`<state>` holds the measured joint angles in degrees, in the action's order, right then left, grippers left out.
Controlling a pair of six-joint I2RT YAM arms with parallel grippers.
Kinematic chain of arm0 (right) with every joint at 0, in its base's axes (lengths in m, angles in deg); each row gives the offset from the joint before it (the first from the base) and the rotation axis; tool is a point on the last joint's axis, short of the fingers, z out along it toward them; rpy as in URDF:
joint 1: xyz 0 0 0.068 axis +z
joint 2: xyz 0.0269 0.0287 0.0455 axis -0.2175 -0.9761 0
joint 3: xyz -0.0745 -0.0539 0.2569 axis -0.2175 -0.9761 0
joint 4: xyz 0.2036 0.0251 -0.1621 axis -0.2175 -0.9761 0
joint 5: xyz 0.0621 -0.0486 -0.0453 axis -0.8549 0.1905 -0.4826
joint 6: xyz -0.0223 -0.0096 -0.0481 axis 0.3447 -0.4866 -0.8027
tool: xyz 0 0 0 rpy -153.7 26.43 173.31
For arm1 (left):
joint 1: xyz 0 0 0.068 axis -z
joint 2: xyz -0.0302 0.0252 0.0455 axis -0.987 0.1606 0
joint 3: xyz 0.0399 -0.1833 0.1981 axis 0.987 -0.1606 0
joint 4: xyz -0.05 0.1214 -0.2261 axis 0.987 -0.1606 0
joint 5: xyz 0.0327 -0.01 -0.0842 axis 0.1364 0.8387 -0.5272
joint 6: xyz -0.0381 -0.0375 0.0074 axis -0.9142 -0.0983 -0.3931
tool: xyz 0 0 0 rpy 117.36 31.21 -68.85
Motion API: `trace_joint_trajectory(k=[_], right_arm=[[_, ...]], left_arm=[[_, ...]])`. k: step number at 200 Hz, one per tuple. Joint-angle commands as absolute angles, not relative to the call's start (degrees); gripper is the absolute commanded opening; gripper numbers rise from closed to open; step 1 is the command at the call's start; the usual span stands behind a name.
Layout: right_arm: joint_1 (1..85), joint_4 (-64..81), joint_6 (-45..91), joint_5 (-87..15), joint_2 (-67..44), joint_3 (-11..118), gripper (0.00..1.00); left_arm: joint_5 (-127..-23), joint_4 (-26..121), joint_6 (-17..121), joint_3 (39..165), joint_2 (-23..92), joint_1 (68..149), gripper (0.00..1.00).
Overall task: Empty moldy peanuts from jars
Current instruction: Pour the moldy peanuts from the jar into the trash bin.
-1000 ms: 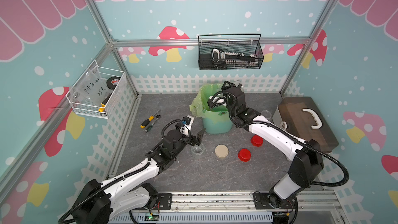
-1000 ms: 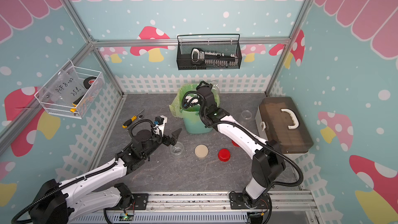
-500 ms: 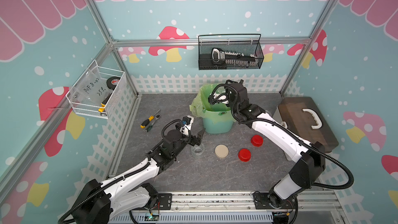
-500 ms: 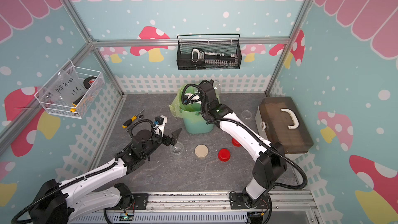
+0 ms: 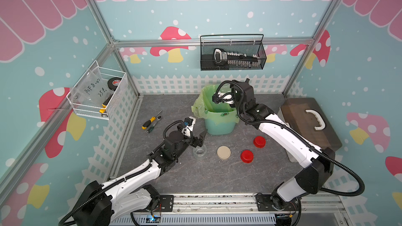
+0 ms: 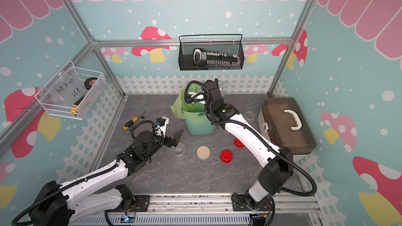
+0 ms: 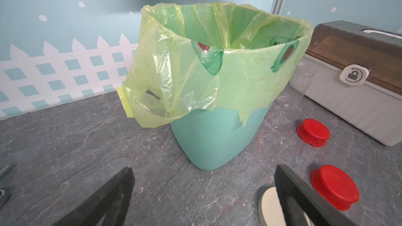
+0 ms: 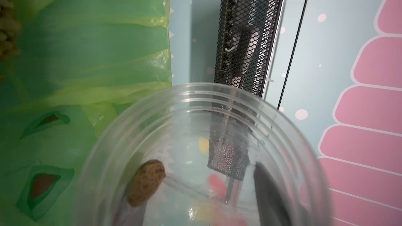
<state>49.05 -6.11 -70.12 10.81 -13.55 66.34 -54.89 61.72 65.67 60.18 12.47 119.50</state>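
- The right gripper (image 8: 199,201) is clamped on a clear jar (image 8: 217,109), which is held tipped above the green-lined bin (image 7: 215,140).
- One moldy peanut (image 8: 146,182) is seen clinging inside the jar. It may be left behind if the tilt is too shallow, or spilled past the bag rim.
- The left gripper (image 7: 204,169) is spread wide and empty, just beside an uncapped empty jar (image 5: 199,152), which could be knocked over.

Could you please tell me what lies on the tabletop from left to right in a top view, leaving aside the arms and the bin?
yellow-handled screwdriver → open clear jar → beige lid → red lid → second red lid → brown-lidded case
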Motion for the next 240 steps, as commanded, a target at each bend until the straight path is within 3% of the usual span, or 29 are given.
trace_joint_trajectory(k=[1, 52, 163, 220, 240], right_arm=[[50.5, -1.6, -79.0, 18.0, -13.6, 65.3, 0.32], [51.4, 9.4, -94.7, 16.6, -15.0, 62.7, 0.31], [51.9, 11.7, -107.1, 16.7, -19.6, 61.7, 0.31], [51.8, 8.6, -102.8, 15.2, -17.3, 62.6, 0.31], [51.2, 5.9, -94.4, 13.8, -17.4, 64.4, 0.31]], left_arm=[[-54.6, 61.8, 66.7, 61.2, 12.4, 119.6, 0.99], [-54.8, 61.8, 66.7, 61.2, 12.4, 119.6, 0.99], [-55.0, 62.3, 66.8, 60.7, 11.8, 119.6, 0.99], [-54.7, 62.0, 66.7, 61.1, 12.2, 119.5, 0.99], [-54.9, 61.6, 66.8, 61.6, 12.7, 119.6, 0.99]])
